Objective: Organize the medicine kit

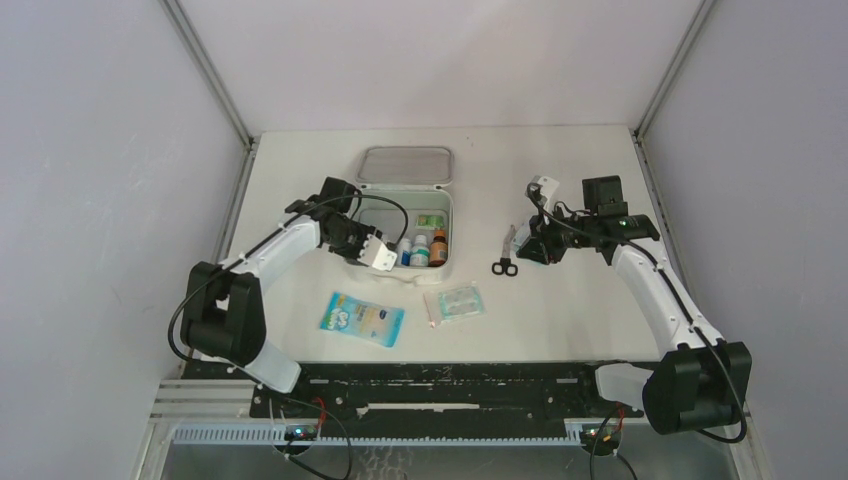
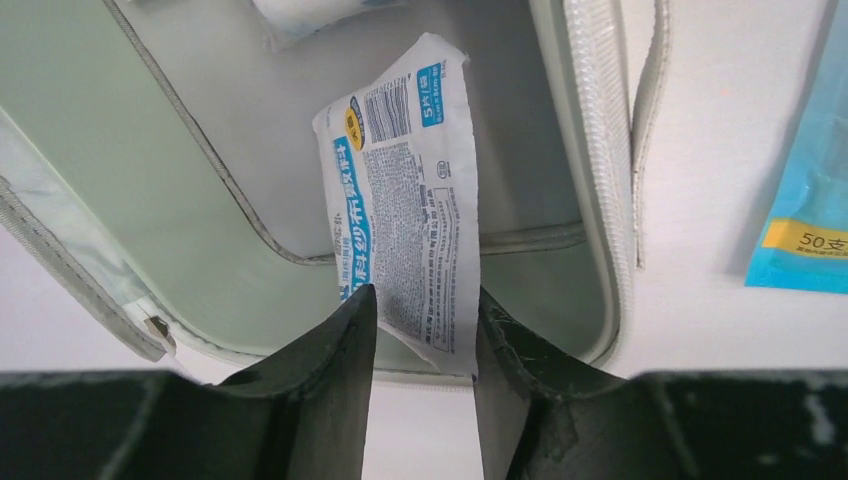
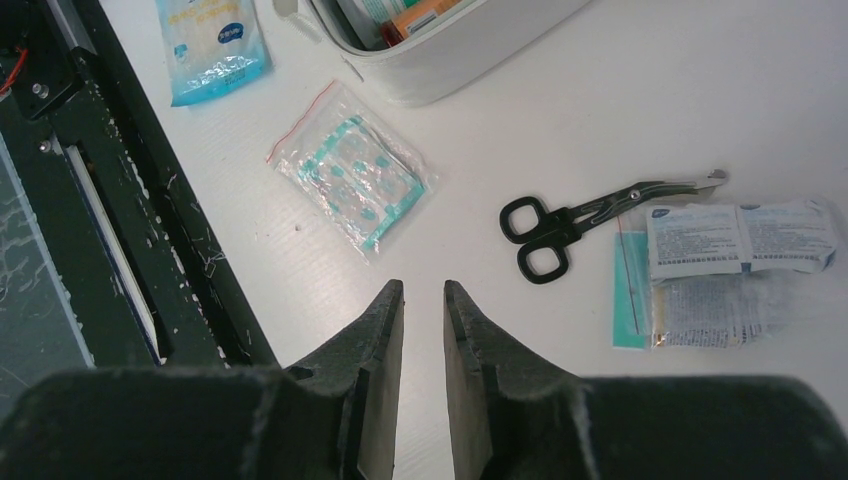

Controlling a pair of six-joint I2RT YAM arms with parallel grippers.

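Sitting open mid-table from above, white rounded-square zip medicine kit [image 1: 449, 230], small bottles [image 1: 425, 248] inside, left gripper [image 1: 382, 257] at its seven o'clock. Left wrist: blue-and-white printed packet [image 2: 410, 200] between parted jaws, grip unclear. Right wrist: right gripper [image 3: 423, 285] narrow, empty, kit at twelve o'clock.

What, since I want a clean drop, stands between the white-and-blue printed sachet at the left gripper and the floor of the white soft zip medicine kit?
Nothing visible. The sachet lies between the fingers of the left gripper, over bare pale green floor of the medicine kit; the small bottles stand to one side.
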